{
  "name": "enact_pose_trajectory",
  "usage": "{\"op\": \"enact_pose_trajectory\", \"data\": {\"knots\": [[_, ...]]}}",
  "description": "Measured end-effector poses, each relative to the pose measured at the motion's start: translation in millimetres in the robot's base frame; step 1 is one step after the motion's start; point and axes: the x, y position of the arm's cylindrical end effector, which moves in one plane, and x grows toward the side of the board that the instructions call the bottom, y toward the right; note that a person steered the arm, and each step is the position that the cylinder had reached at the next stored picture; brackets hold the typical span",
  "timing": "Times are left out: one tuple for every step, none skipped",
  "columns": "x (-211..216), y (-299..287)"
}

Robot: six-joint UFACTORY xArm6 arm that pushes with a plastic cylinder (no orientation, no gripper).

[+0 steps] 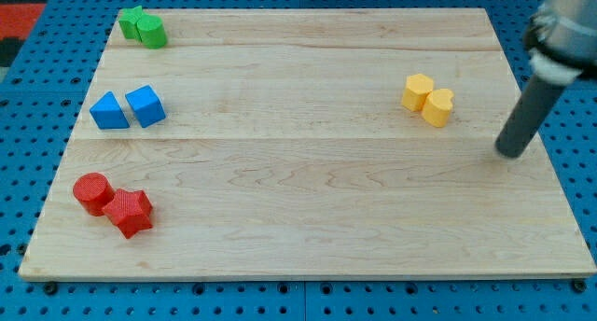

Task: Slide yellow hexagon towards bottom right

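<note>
The yellow hexagon [418,90] lies on the wooden board [308,172] at the view's upper right. A second yellow block [438,106], heart-like in shape, touches it on its lower right. My tip [510,152] rests on the board to the right of and a little below the two yellow blocks, well apart from them. The dark rod rises from it toward the view's top right corner.
Two green blocks [143,27] sit at the top left. A blue triangle [109,112] and a blue cube [145,105] sit at the left. A red cylinder [93,192] and a red star [130,213] sit at the bottom left. The board's right edge is near my tip.
</note>
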Motion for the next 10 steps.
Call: {"op": "enact_pose_trajectory", "data": {"knots": [[-68, -27], [-53, -91], [5, -115], [-18, -86], [-37, -94], [-47, -134], [-4, -137], [-1, -143], [20, -132], [25, -132]]}}
